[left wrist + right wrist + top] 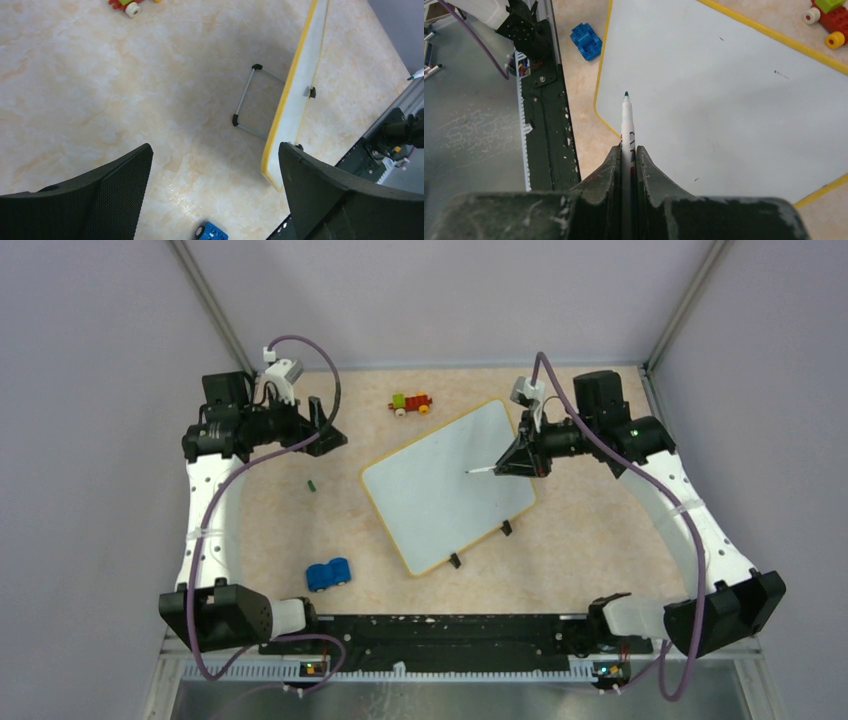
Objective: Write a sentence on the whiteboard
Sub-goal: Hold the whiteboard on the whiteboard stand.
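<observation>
The whiteboard (445,490) lies tilted in the middle of the table, white with a yellow rim and black clips on its near edge. No green sentence shows on it, only a few tiny dark specks. My right gripper (517,462) is shut on a white marker (482,470) whose green tip points left over the board. In the right wrist view the marker (627,120) sticks out between the shut fingers (628,149) over the board (724,100). The tip does not touch the board. My left gripper (330,430) is open and empty, left of the board.
A green marker cap (312,484) lies left of the board. A blue toy car (328,573) sits near the front left, and a red, green and yellow toy (411,403) at the back. The left wrist view shows the board's yellow rim (287,100) raised on a wire stand (245,97).
</observation>
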`<state>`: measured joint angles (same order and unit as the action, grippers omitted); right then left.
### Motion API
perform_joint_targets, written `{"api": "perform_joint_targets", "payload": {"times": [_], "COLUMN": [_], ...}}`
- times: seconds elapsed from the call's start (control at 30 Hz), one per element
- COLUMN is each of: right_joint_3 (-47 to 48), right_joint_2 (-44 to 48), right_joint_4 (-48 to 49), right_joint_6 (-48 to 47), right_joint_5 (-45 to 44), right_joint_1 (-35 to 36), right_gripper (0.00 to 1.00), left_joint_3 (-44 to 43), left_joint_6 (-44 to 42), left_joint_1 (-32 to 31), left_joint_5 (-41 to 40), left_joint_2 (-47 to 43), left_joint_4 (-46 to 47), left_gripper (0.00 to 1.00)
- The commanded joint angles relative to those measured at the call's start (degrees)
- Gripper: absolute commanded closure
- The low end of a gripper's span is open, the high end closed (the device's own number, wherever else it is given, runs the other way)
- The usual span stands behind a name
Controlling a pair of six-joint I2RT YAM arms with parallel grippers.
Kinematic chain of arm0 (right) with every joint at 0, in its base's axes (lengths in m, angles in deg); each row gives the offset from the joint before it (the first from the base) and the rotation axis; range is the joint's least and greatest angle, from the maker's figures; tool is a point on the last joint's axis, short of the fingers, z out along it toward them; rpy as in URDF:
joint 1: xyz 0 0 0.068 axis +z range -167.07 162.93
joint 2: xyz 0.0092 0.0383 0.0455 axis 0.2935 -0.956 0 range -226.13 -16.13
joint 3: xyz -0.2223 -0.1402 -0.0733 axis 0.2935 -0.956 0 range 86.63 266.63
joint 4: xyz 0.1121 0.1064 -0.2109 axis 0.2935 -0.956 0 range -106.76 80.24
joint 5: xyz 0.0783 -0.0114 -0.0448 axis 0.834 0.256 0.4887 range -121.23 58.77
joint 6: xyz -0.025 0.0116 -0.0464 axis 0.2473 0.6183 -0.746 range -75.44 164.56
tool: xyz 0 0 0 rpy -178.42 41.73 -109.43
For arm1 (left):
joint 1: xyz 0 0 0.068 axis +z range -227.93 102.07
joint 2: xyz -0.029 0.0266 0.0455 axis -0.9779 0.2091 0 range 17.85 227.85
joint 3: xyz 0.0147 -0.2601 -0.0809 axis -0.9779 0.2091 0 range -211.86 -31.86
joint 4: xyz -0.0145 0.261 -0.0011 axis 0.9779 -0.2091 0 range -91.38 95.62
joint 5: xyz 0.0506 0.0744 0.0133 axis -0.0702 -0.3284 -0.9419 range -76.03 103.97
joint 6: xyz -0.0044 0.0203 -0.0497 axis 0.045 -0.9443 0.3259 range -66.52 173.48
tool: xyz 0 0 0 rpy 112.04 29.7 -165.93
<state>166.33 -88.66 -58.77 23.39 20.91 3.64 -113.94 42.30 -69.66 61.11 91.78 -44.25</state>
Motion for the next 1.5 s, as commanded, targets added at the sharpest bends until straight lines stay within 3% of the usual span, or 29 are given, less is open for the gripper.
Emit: {"api": "perform_joint_targets", "payload": {"times": [0.0, 0.17, 0.53, 0.63, 0.8, 1.0, 1.17, 1.3, 1.47], "right_joint_3": [3.87, 3.06, 1.43, 1.72, 3.81, 5.46, 5.72, 7.39, 8.86], "right_joint_2": [-0.2, -0.15, 2.03, 1.61, -1.79, -5.18, -6.94, -8.23, -8.42], "right_joint_4": [-3.53, -4.53, 4.04, 7.14, 9.15, 12.17, 18.32, 17.84, 15.2], "right_joint_6": [-5.43, -4.43, 3.23, 4.96, 4.11, 0.9, -0.5, -1.95, -1.8], "right_joint_5": [-1.54, -1.33, -14.58, -17.98, -24.76, -29.05, -32.33, -31.85, -28.42], "right_joint_1": [2.57, 4.46, 15.4, 19.32, 25.56, 29.21, 29.83, 29.85, 30.03], "right_gripper": [1.0, 1.0, 1.0, 1.0, 1.0, 1.0, 1.0, 1.0, 1.0], "left_joint_3": [1.54, 2.4, 1.43, 4.36, 9.62, 12.42, 12.56, 12.96, 13.13], "left_joint_6": [-4.11, -5.37, -7.42, -7.44, -7.6, -6.18, -3.69, -1.27, 0.81], "left_joint_1": [0.25, 0.25, 0.26, 0.18, 0.08, -0.77, -5.36, -10.09, -12.34], "left_joint_5": [7.7, 10.29, 24.06, 26.5, 21.73, 23.03, 20.84, 19.52, 18.69], "left_joint_2": [-2.29, -4.37, -4.88, -5.36, -5.48, -3.34, -0.52, 1.75, 4.63], "left_joint_4": [-2.5, -4.94, -8.34, -7.29, -2.55, 1.07, 4.45, 6.87, 10.54], "left_gripper": [0.01, 0.01, 0.02, 0.08, 0.19, 0.24, 0.31, 0.38, 0.56]}}
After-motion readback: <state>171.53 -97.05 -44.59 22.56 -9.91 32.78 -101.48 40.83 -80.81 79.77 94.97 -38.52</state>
